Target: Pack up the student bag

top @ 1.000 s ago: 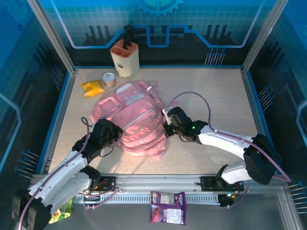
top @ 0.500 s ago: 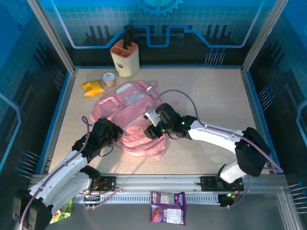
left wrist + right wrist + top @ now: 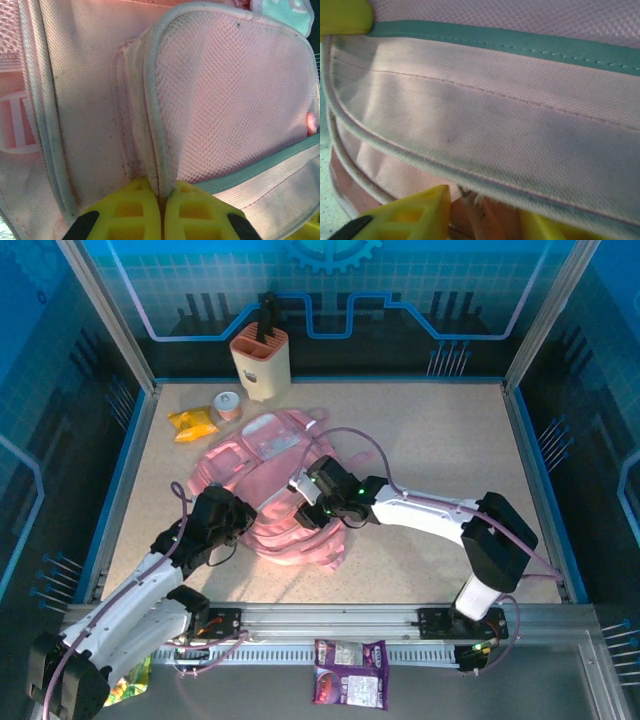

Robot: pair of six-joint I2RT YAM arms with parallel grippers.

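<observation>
Student bag: laid flat near the middle of the table, pink with pale piping, between the two grippers.
Bag in the left wrist view: a mesh pocket edged with white piping is seen, with teal trim along its lower side.
Bag in the right wrist view: a pale pink band under a teal strip is seen, with a piped edge curving below it.
Left gripper: placed at the bag's left edge, on the near side.
Left gripper, wrist view: the yellow fingers are pressed together, and the white piping of the mesh pocket is pinched between them.
Right gripper: lowered onto the right half of the bag, with the arm stretched across the table from the right.
Right gripper, wrist view: the yellow fingers are seen apart beneath the piped edge, with folds of pink fabric between them; whether the fabric is clamped cannot be told.
Knife block: stood upright at the far edge, behind the bag.
Yellow packet: laid at the far left, near the bag's upper corner.
Small roll: set just beside the yellow packet.
Purple packet: laid in front of the rail, between the arm bases.
</observation>
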